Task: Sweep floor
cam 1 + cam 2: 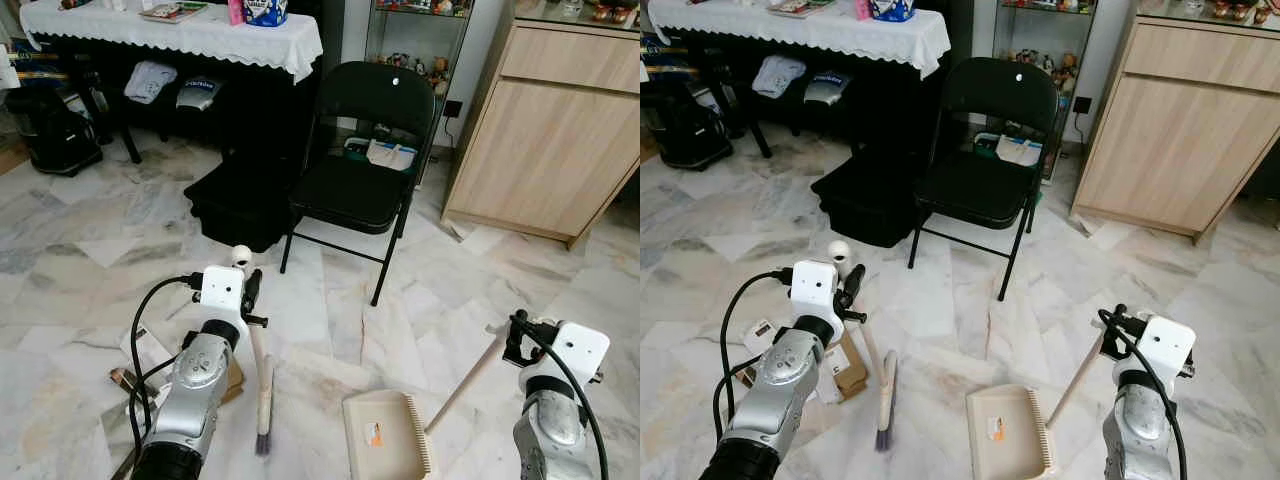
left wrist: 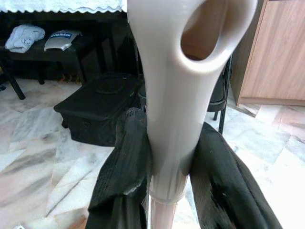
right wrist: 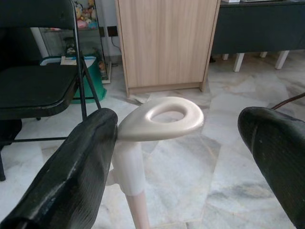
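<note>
Left gripper (image 1: 250,293), arm bent forward, holds broom (image 1: 262,395), bristles on marble floor (image 1: 330,300); dustpan (image 1: 385,435) beside. Left wrist: 2 fingers (image 2: 126,167) pinch broom handle. Right wrist: right gripper (image 3: 181,148) spread apart around dustpan handle (image 3: 162,117).

You have open floor (image 1: 330,330) between the brush (image 1: 264,400) and dustpan (image 1: 385,435), but the chair (image 1: 355,170) and black box (image 1: 240,205) block ahead, the cabinet (image 1: 550,140) walls the right, and cardboard scraps (image 1: 845,370) crowd the left.
</note>
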Available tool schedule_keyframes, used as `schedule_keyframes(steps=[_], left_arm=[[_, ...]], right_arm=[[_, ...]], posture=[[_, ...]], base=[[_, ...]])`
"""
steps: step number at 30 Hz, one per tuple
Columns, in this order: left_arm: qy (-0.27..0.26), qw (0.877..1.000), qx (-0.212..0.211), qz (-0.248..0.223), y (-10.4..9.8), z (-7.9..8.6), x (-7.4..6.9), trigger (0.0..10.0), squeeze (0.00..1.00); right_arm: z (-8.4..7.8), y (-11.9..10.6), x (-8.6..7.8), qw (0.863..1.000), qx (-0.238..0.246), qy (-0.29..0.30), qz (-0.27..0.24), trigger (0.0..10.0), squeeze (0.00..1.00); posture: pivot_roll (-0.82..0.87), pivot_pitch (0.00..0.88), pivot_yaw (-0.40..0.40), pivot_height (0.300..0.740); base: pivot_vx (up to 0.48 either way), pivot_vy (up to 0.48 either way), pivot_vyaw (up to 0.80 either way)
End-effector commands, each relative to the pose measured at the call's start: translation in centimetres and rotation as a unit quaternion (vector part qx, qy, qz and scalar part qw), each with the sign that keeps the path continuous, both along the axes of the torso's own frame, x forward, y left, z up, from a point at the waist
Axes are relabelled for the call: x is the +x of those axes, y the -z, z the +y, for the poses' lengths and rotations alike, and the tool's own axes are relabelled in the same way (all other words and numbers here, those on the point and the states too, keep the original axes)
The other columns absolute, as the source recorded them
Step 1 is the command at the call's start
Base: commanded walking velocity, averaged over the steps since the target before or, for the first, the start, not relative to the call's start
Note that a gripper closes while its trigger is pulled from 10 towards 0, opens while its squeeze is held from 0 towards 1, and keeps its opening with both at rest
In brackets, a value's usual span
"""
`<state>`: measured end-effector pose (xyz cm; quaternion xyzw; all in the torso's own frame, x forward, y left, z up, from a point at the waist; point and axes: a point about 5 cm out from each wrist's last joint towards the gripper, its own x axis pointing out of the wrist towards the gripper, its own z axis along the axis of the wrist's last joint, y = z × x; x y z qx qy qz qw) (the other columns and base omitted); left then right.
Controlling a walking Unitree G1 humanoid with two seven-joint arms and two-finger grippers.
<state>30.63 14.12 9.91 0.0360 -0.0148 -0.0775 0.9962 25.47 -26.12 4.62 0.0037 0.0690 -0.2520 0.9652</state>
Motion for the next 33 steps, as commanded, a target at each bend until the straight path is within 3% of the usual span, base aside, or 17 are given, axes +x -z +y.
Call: schedule_keyframes(steps=[1,26,33], left_arm=[[0.003,1.000,0.008,-0.018,-0.5,0.1,0.1,10.0,0.00],[0.007,1.000,0.010,-0.017,-0.4,-0.2,0.1,10.0,0.00],[0.004,1.000,0.009,-0.016,-0.4,-0.1,0.1,10.0,0.00]], right_arm=[[-0.2,0.3,0.0,1.000,0.002,0.003,0.009,10.0,0.00],[0.5,0.9,1.7,0.999,0.008,-0.023,0.045,10.0,0.00],[0.7,1.0,2.4,0.994,-0.008,-0.079,0.069,10.0,0.00]], posture=[[0.05,0.020,-0.022,0.740],[0.05,0.000,-0.021,0.740],[0.05,0.005,-0.019,0.740]], base=[[0.000,0.000,0.00],[0.000,0.000,0.00],[0.000,0.000,0.00]])
